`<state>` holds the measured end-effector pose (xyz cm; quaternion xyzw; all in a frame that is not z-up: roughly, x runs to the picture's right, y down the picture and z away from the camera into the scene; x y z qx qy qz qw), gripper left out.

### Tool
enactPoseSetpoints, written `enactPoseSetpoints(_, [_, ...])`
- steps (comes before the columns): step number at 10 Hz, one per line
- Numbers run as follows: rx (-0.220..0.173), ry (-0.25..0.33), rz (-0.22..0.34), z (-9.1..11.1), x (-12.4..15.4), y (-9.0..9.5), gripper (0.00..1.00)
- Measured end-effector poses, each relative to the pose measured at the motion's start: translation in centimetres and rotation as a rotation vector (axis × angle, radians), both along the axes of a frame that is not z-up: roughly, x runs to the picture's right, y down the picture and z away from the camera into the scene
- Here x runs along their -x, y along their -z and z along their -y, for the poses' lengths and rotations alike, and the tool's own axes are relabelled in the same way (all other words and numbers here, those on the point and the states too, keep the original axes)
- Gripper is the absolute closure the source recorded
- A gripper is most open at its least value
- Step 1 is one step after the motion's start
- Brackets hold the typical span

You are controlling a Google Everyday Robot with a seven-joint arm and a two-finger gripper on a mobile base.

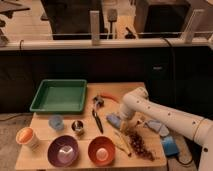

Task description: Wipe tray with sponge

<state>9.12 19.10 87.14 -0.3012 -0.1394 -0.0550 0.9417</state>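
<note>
The green tray (60, 95) sits empty at the table's back left. A light blue sponge (114, 119) lies on the wooden table (40, 122) right of centre. My white arm reaches in from the right and bends down. Its gripper (125, 123) points down at the table, right beside the sponge on its right side, far from the tray.
An orange cup (26, 136), purple bowl (62, 150) and orange bowl (101, 148) line the front edge. A small blue cup (56, 121), metal can (77, 126), dark utensil (96, 117), dark grape bunch (140, 145) and blue items (159, 128) lie around the gripper.
</note>
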Motion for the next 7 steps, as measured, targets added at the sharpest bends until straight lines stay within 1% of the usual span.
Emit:
enactPoseSetpoints(1, [0.000, 0.000, 0.000, 0.0, 0.0, 0.0, 0.33])
enactPoseSetpoints(3, [0.003, -0.020, -0.001, -0.5, -0.7, 0.4, 0.50])
enactPoseSetpoints(4, [0.006, -0.031, -0.004, -0.9, -1.3, 0.6, 0.60])
enactPoseSetpoints(5, [0.004, -0.027, -0.003, -0.9, -1.1, 0.6, 0.73])
enactPoseSetpoints(7, [0.005, -0.026, -0.003, -0.9, -1.2, 0.7, 0.90])
